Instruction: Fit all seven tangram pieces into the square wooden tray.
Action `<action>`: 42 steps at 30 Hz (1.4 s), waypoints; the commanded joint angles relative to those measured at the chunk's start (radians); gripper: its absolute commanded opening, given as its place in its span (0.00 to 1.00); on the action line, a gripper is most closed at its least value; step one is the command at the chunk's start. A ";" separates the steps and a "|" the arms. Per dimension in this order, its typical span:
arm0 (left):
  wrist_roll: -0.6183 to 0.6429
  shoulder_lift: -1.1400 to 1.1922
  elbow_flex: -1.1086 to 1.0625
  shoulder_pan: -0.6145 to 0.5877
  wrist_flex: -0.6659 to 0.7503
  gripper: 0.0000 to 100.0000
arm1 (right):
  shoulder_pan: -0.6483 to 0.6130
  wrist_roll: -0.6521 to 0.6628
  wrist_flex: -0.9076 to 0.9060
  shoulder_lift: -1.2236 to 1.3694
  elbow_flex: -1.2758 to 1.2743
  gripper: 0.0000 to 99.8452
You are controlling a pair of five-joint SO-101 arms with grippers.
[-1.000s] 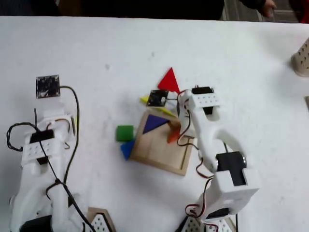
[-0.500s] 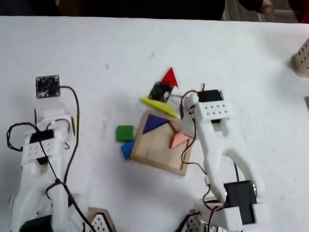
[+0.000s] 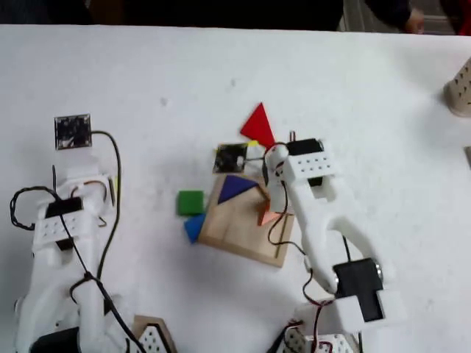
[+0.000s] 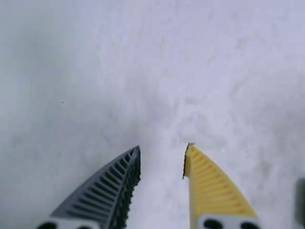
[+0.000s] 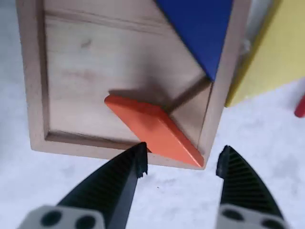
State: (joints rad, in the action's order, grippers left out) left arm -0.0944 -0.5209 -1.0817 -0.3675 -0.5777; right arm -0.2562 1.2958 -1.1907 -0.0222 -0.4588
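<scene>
The right gripper has just swung back in over the wooden tray after pulling briefly away to the side, and its fingers stand apart with nothing between them. The orange piece, which was under the gripper a second ago, now lies free just ahead of the fingertips. It looks tilted, its nearer end riding up on the tray's rim and its farther end down on the floor, so it is probably released but not yet seated. That likely means another nudge or regrasp before it counts as placed. Farther ahead of the gripper, the large blue triangle lies in the tray's far corner, and a yellow piece sits just outside the rim beyond it. From above, the red triangle, the green square and a small blue triangle are outside the tray, so much of the task remains. The left gripper hangs well apart from all this, fingers spread over bare table.
</scene>
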 commanded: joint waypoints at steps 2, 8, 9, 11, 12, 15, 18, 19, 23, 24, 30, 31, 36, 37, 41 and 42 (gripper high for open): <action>-0.014 0.002 0.021 0.019 0.028 0.18 | -0.007 0.094 0.008 0.033 0.005 0.23; -0.014 0.002 0.021 0.019 0.028 0.18 | -0.005 0.097 0.013 0.096 0.008 0.23; -0.014 0.002 0.021 0.019 0.028 0.18 | -0.004 0.097 0.013 0.094 0.006 0.23; -0.014 0.002 0.021 0.021 0.028 0.18 | 0.004 0.094 0.013 0.087 0.005 0.19; -0.014 0.002 0.021 0.021 0.028 0.18 | 0.004 0.092 0.013 0.082 0.005 0.16; -0.014 0.002 0.018 0.021 0.043 0.18 | 0.005 0.094 0.008 0.077 0.005 0.08; -0.014 0.002 0.017 0.021 0.046 0.18 | 0.008 0.095 0.008 0.077 -0.008 0.07; -0.014 0.002 0.017 0.021 0.046 0.18 | 0.008 0.095 0.008 0.076 -0.014 0.07; -0.014 0.002 0.017 0.021 0.046 0.18 | 0.005 0.092 0.007 0.076 -0.028 0.07; -0.014 0.002 0.017 0.021 0.046 0.18 | 0.004 0.092 0.007 0.073 -0.032 0.07; -0.014 0.002 0.017 0.021 0.048 0.18 | 0.002 0.089 0.007 -0.065 -0.107 0.07; -0.014 0.002 0.017 0.021 0.048 0.18 | 0.002 0.089 0.007 -0.105 -0.130 0.07; -0.014 0.002 0.017 0.021 0.048 0.18 | -0.051 0.087 0.007 -0.320 -0.282 0.07; -0.014 0.002 0.017 0.021 0.048 0.18 | -0.068 0.087 0.007 -0.358 -0.319 0.07; -0.014 0.002 0.017 0.021 0.048 0.18 | -0.153 0.055 0.008 -0.496 -0.465 0.07; -0.014 0.002 0.017 0.021 0.048 0.18 | -0.176 0.023 0.012 -0.527 -0.491 0.07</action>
State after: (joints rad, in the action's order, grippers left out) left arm -0.0944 -0.5209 -1.0817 -0.3675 -0.5593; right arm -0.3790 1.3725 -1.1891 -0.4396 -0.8976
